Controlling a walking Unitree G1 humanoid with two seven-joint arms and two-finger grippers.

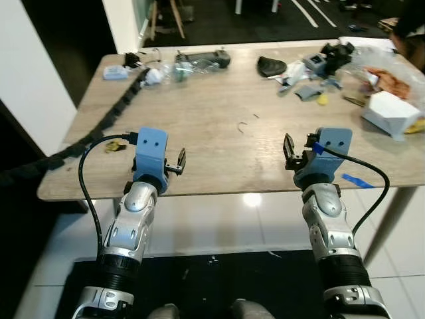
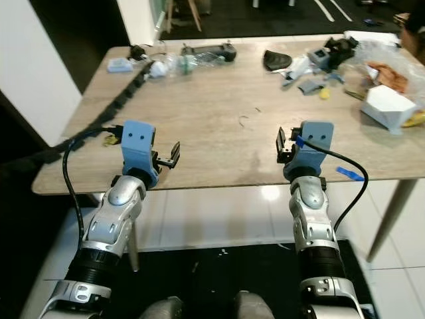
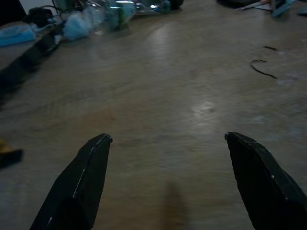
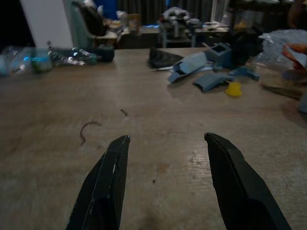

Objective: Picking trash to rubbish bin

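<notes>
A crushed clear plastic bottle (image 1: 194, 66) lies at the far side of the wooden table (image 1: 212, 126), left of the middle. A small yellow wrapper (image 1: 116, 146) sits near the front left edge, just left of my left arm's blue wrist mount (image 1: 151, 151). At the right lie a clear bag of snacks (image 1: 385, 80) and a white box (image 1: 390, 113). My left gripper (image 3: 168, 139) is open low over bare wood at the front edge. Also open is my right gripper (image 4: 167, 138), over the front right; a thin curled strand (image 4: 87, 130) lies ahead of it.
A black cable chain (image 1: 109, 116) runs along the table's left side and off its edge. Blue and grey parts, a yellow cap (image 1: 323, 100) and a black object (image 1: 271, 66) clutter the far right. Blue tape (image 1: 352, 180) marks the front right edge. Glossy tiled floor lies below.
</notes>
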